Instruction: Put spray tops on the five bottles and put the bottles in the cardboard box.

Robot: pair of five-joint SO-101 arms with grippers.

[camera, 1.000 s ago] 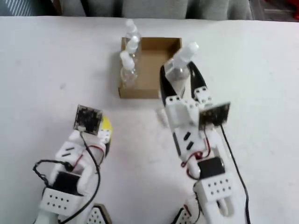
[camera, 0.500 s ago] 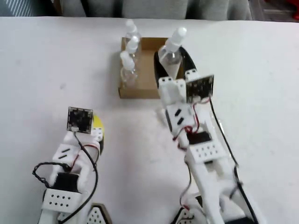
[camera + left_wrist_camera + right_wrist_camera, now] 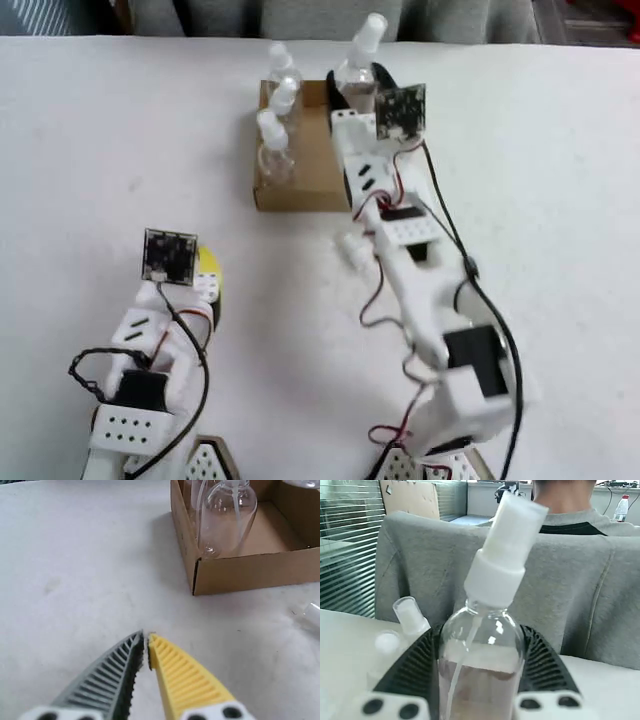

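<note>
My right gripper is shut on a clear bottle with a white spray top, held upright over the far right part of the cardboard box. In the right wrist view that bottle stands between the black fingers. Three capped bottles stand in a row along the box's left side, and their spray tops show beside the held one. My left gripper rests shut and holds nothing, low over the table in front of the box, nearer its left corner.
A small clear piece lies on the white table in front of the box, beside the right arm; it is the clear piece in the left wrist view. A grey-covered chair back stands beyond the table's far edge.
The right arm has stretched away from me, carrying the bottle from the box's near right edge to its far right part. The left arm drew back a little, then stayed still.
</note>
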